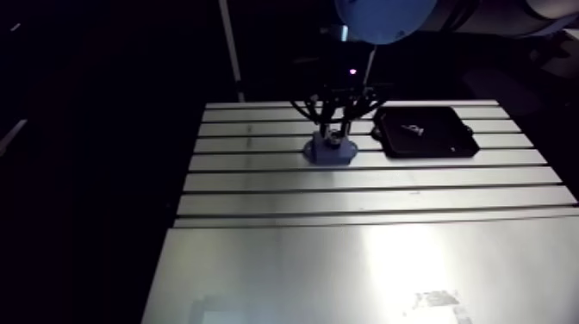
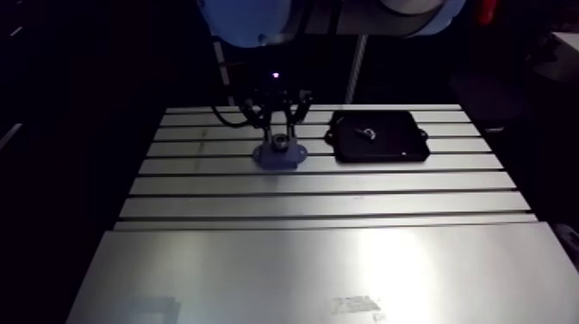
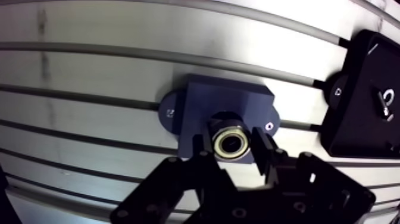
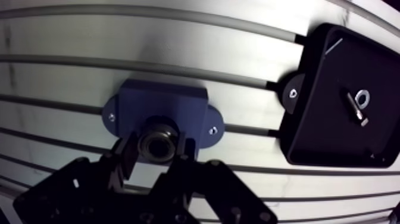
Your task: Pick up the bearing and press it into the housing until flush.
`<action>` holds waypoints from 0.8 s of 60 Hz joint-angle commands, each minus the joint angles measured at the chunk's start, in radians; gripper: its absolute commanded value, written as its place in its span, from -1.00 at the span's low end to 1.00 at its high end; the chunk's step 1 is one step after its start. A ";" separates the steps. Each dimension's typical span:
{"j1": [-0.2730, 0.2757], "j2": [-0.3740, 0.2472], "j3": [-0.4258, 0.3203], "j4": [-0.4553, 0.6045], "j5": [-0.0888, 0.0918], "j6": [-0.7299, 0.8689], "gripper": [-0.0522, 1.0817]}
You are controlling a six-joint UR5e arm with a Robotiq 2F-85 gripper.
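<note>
Silver bearing (image 3: 231, 143), dark blue housing (image 3: 220, 101), black tray (image 3: 357, 122), black pincer (image 3: 232, 148), silvery striped-slot table (image 3: 89, 71).

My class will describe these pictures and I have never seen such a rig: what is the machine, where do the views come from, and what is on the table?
It is one robot arm above a slotted metal table. Two pictures look down from a camera apart from the arm, two from a camera at the arm's wrist. On the table stand a dark housing and a black tray with small metal parts. The two fingers grip a shiny ring, the bearing, at the housing's hole.
</note>
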 commanded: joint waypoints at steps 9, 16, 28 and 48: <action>0.002 0.006 0.000 0.000 0.000 -0.001 0.29; 0.002 0.007 0.000 0.000 0.000 -0.001 0.29; 0.002 0.012 0.000 0.000 0.000 -0.004 0.29; 0.002 0.015 0.000 0.000 0.000 -0.006 0.29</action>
